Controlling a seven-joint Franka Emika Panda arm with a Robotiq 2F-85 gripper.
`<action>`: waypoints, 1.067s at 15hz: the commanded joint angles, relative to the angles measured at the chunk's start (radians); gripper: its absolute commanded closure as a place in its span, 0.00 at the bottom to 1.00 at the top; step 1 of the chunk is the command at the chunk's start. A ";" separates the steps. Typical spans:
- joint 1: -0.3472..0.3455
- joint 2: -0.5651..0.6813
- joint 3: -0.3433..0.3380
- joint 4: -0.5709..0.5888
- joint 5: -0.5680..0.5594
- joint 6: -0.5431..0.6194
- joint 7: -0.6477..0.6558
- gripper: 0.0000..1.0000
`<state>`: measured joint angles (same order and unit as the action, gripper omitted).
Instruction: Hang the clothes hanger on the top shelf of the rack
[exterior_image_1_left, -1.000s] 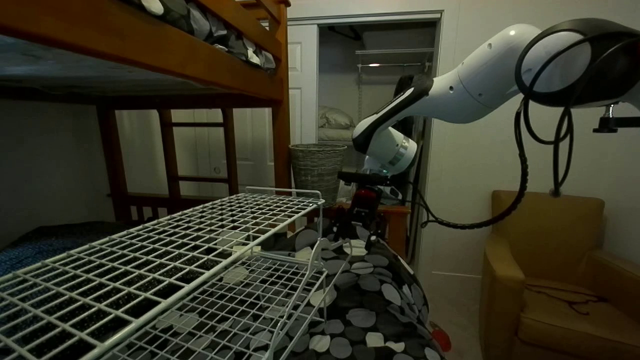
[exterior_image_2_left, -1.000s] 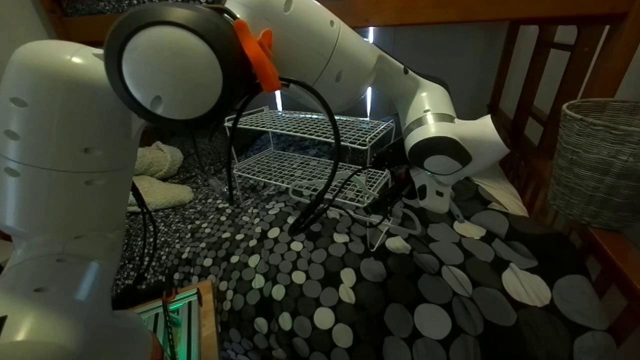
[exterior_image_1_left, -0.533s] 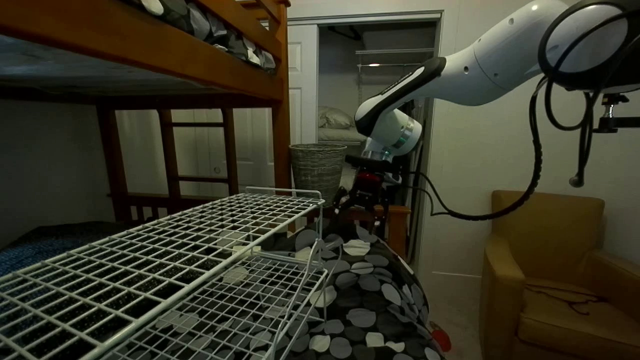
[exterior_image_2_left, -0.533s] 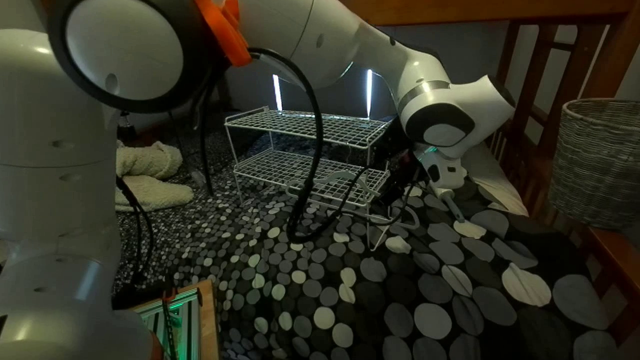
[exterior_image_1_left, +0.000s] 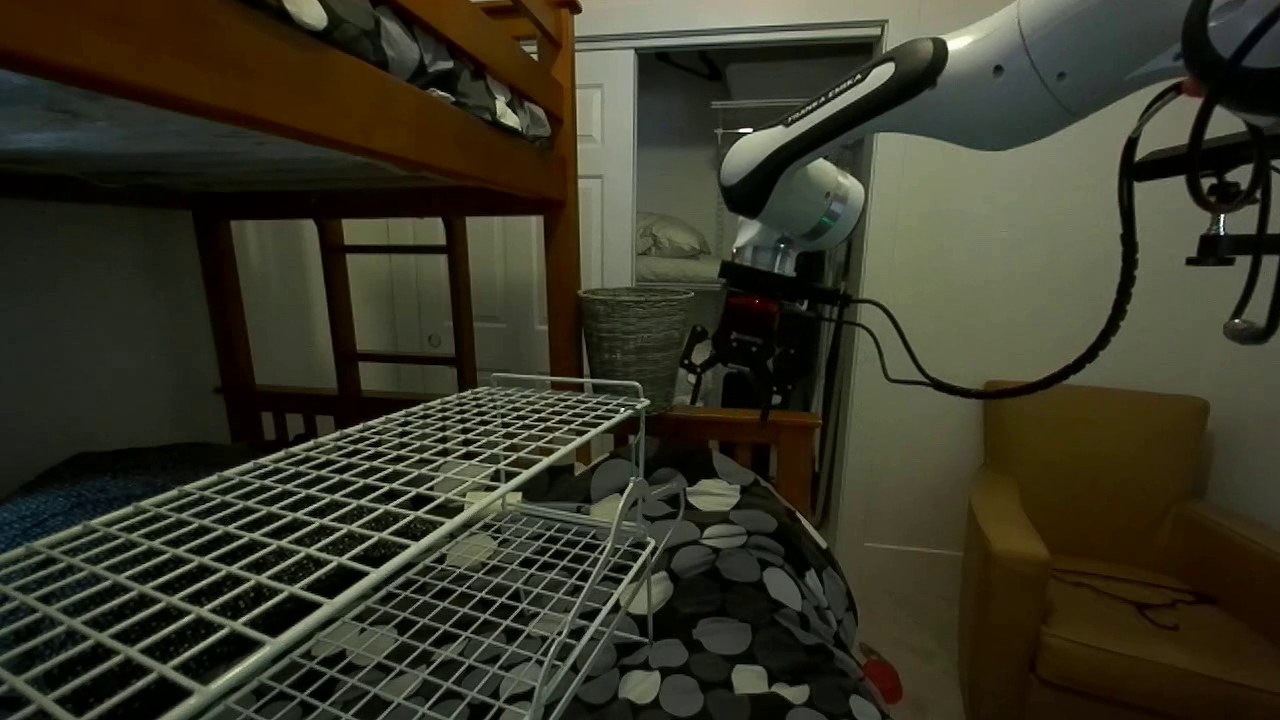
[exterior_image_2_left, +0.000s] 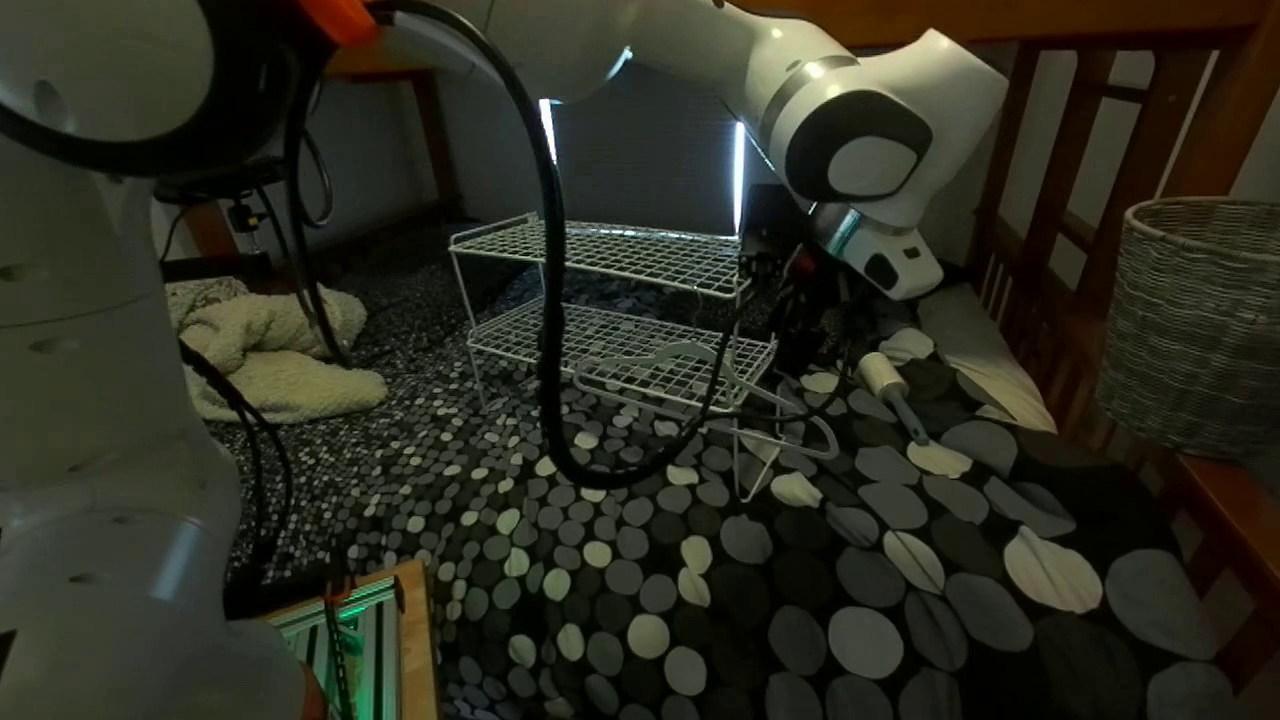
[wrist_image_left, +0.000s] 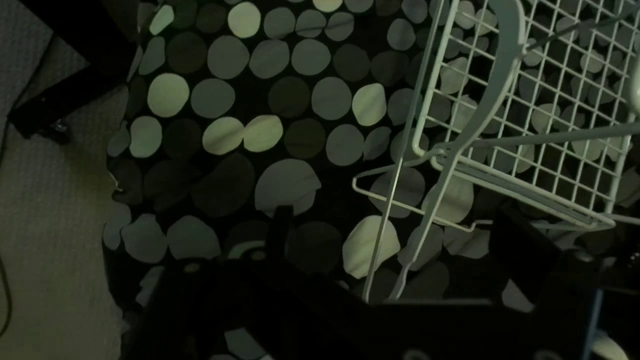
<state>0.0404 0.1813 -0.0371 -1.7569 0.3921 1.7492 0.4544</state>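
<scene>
A white wire rack (exterior_image_1_left: 410, 560) with two grid levels stands on dark bedding (exterior_image_2_left: 640, 580) printed with gray and cream spots, under the upper deck of a brown wooden bunk bed (exterior_image_1_left: 562, 300). A pale, thin, triangular clothes hanger (wrist_image_left: 482, 112) is by the rack's near right corner as seen in an exterior view, beside the lower tier (exterior_image_2_left: 610, 335) and below the top shelf (exterior_image_2_left: 640, 255). Its long axis runs nearly parallel to the lower tier's near long edge. One end is around the middle of that edge; the other sticks out past the corner, over the bedding. In the wrist view its peak points in over the grid, and its straight bar runs just outside the long edge. The hook is too thin to trace, so whether it catches on the top shelf cannot be told. The robot's black gripper (wrist_image_left: 391, 216) has its two fingers spread wide, above the hanger and apart from it. A lint roller (exterior_image_2_left: 893, 390) lies on the bedding past the rack's right end.
</scene>
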 joint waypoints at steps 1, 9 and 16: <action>-0.006 -0.108 0.014 -0.081 -0.067 0.026 -0.095 0.00; -0.014 -0.248 0.025 -0.146 -0.133 0.014 -0.379 0.00; -0.012 -0.269 0.023 -0.131 -0.110 0.020 -0.509 0.00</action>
<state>0.0375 -0.0888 -0.0225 -1.8901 0.2816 1.7717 -0.0548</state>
